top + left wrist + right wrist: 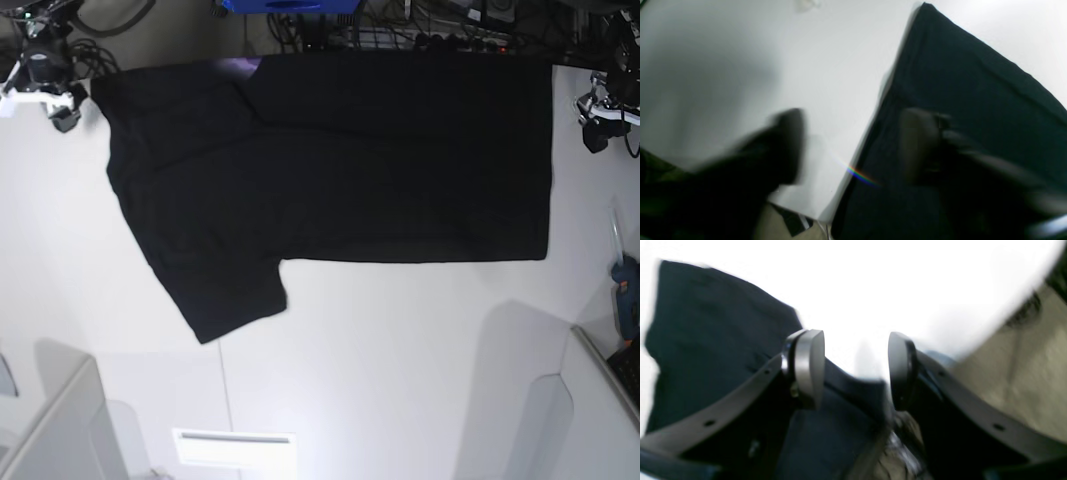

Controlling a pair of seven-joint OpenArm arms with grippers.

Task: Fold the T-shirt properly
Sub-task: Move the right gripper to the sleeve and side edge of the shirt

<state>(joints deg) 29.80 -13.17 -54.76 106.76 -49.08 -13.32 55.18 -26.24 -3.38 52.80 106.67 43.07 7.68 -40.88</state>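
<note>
T-shirt (380, 160) lies flat along the desk's (400, 360) far edge; both grippers, left (853, 146) and right (856, 370), are partly open, empty. Next: regrasp edges for folding.

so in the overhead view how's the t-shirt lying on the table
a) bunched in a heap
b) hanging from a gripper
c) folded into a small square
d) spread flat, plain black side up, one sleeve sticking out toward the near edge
d: the T-shirt lies spread flat on the white table, black side up, with a sleeve jutting toward the near edge.
</note>
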